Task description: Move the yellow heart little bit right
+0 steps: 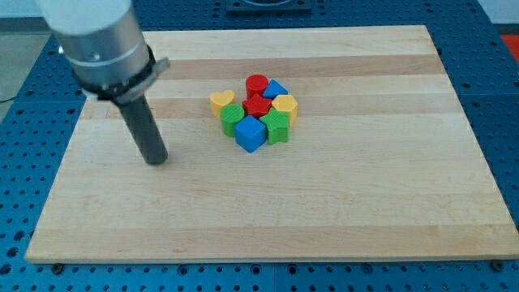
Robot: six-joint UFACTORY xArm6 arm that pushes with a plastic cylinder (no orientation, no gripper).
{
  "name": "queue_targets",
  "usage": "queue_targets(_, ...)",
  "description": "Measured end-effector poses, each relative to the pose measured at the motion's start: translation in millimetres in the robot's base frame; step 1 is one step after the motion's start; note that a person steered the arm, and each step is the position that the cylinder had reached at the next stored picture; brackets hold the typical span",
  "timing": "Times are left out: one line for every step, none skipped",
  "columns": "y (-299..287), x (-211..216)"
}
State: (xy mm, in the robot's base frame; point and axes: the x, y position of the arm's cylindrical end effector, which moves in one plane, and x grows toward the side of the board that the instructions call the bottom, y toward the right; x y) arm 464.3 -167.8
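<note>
My tip (156, 160) (bare rod, holding nothing) stands left of eight clustered blocks, one a yellow heart (221, 101).

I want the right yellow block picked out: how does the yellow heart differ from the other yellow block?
The yellow heart is lobed and sits at the cluster's left edge, nearer my tip; the other yellow block looks faceted and sits at the cluster's right edge. Both are yellow and similar in size.

One camera is looking down at a slant from in front of the wooden worktop (324, 211), facing toward its far edge (the view's top). It is sitting near enough that the board is filling nearly the whole frame, with a blue surface (16, 162) showing around it.
</note>
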Motion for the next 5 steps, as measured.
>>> queue_targets(4.1, -34.8)
queue_targets(14.3, -39.6)
queue_targets(44.2, -60.3)
queue_targets(44.5, -61.0)
queue_targets(48.3, -64.9)
